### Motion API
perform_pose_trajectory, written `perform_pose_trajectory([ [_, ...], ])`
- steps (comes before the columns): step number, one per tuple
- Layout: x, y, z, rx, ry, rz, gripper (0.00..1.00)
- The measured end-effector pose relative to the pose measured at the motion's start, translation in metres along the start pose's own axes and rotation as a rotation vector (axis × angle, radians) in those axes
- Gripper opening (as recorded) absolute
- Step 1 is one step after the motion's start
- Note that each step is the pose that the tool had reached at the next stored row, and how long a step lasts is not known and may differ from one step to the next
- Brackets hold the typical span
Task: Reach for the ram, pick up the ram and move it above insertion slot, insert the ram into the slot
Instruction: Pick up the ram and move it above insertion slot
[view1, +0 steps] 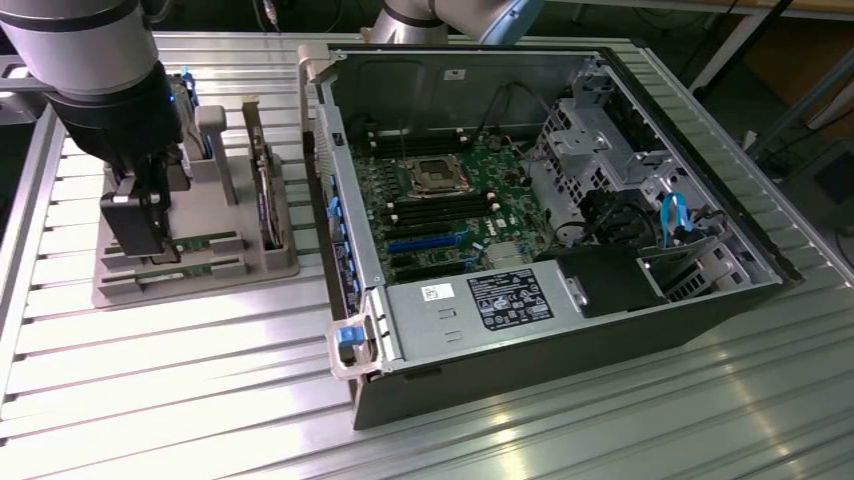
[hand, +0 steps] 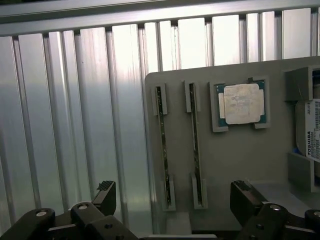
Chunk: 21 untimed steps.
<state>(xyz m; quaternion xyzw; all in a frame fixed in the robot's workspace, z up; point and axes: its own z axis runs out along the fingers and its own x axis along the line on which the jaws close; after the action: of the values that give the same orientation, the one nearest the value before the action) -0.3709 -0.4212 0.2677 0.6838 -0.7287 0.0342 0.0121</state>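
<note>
Two ram sticks (hand: 163, 145) edge-on in grey holder (hand: 235, 160), faces hidden; pincer (hand: 174, 190) wide, apparently empty, base cut off.

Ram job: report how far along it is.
Done: nothing shows finished. In hand: the open gripper hangs over the grey holder, where the ram stands on edge, not gripped. Left: pickup, carry and insertion; the slot in the case looks empty.

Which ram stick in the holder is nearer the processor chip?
The inner ram stick, beside the processor chip; the other ram stick runs along the edge of the holder.
</note>
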Motion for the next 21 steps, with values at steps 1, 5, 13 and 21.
perform_pose_trajectory([
  [1, 0.0, 0.0, 0.0003, -0.0003, 0.0002, 0.0, 0.99],
  [5, 0.0, 0.0, 0.0005, 0.0, 0.0, 0.0, 0.99],
  [13, -0.001, 0.0003, 0.0094, 0.0001, 0.0006, 0.0, 0.99],
  [21, -0.001, 0.0004, 0.0104, 0.0, 0.0008, 0.0, 0.99],
])
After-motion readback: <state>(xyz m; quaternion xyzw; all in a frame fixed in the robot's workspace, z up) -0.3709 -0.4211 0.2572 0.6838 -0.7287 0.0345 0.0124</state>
